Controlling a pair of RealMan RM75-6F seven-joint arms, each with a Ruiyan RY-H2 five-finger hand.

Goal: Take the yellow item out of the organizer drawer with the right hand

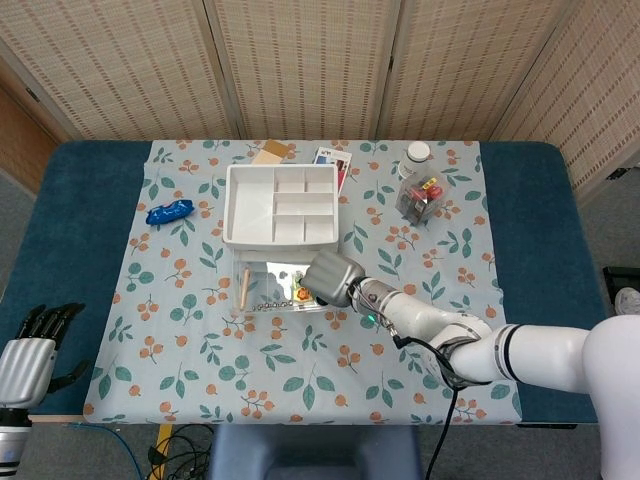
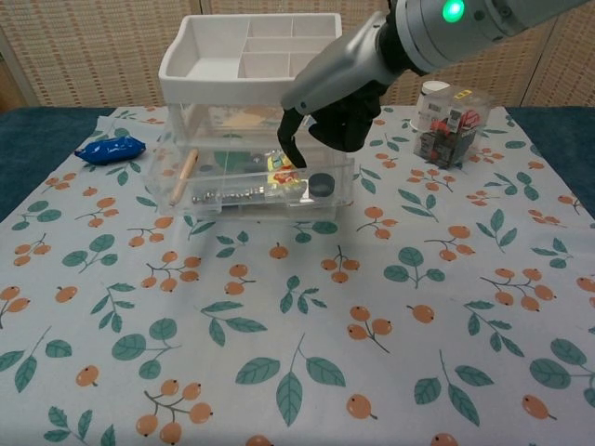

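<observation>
One yellow item (image 2: 280, 167) — beneath right hand (image 2: 325, 111), in drawer (image 2: 256, 181)

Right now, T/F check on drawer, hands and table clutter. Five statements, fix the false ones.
1. The right hand reaches down into the open clear drawer. True.
2. The yellow item lies on the tablecloth in front of the organizer. False: it is in the drawer, under the right hand's fingertips.
3. The left hand holds the blue packet. False: it holds nothing, at the near left table edge; the packet lies left of the organizer.
4. A wooden stick lies at the drawer's left end. True.
5. The white compartment tray on top is full of parts. False: its visible compartments look empty.
</observation>
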